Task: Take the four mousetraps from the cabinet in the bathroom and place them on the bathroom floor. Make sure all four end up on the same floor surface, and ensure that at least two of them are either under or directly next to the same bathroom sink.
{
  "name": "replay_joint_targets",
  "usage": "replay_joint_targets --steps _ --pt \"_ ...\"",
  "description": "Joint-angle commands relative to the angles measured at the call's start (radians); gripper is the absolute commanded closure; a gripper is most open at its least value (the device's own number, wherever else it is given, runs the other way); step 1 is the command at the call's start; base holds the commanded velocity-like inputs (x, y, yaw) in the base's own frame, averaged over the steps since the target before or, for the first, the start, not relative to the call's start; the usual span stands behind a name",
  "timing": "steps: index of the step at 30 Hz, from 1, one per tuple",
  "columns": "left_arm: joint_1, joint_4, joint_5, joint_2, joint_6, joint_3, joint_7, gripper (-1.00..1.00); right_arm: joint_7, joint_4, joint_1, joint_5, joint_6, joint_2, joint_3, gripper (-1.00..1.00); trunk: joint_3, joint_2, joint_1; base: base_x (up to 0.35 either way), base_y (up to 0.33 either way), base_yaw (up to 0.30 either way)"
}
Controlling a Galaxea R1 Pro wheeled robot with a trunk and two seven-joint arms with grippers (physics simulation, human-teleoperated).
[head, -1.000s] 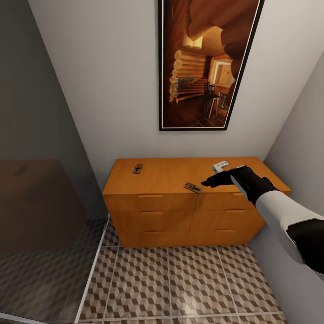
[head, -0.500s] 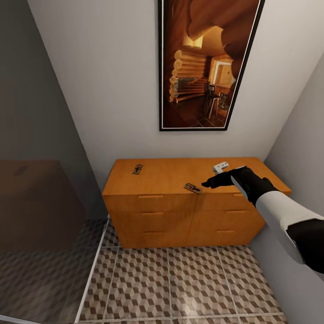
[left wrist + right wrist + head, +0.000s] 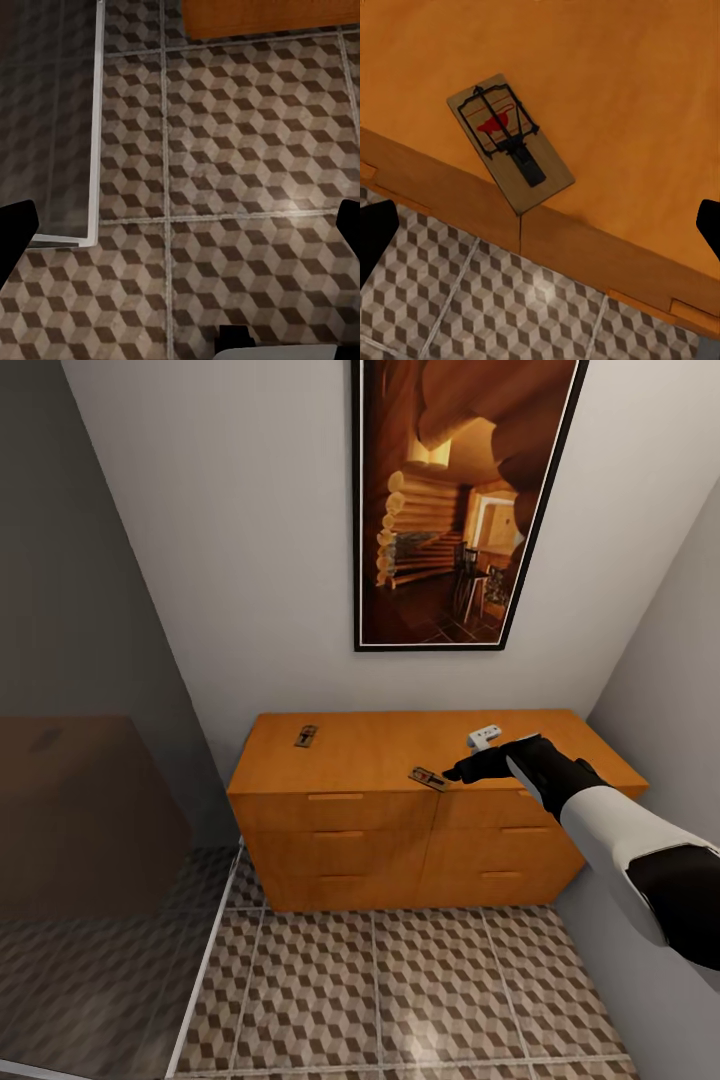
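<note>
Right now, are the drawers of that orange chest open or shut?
Shut. In the head view every drawer front on the cabinet sits flush, none pulled out; mousetraps lie on its top, one at the front edge.

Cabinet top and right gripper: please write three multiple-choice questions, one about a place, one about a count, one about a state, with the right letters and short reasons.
1. Where does the mousetrap nearest the right gripper lie?
A. at the cabinet top's front edge
B. on the floor
C. inside a drawer

2. How many mousetraps lie on the cabinet top in the head view?
A. one
B. two
C. four

3. The right gripper is:
A. shut on a trap
B. open, holding nothing
C. pulling a handle

Answers:
1 A: the mousetrap slightly overhangs the cabinet edge.
2 B: another trap lies far left.
3 B: the right gripper fingertips stand wide apart.
</note>
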Motion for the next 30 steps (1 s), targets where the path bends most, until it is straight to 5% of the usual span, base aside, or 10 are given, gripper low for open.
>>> replay_joint_targets --steps 1,30 --pt "-0.002 0.004 0.004 0.000 -0.007 -0.007 0.001 -1.00 0.001 -0.001 -0.001 -0.004 0.003 -0.001 0.005 -1.00 -0.002 -0.002 0.001 0.000 0.000 0.000" --pt "-0.002 0.004 0.004 0.000 -0.006 -0.007 0.001 -1.00 0.003 0.015 -0.001 -0.004 -0.010 0.001 0.005 -1.00 -0.002 -0.002 0.001 0.063 0.000 0.000"
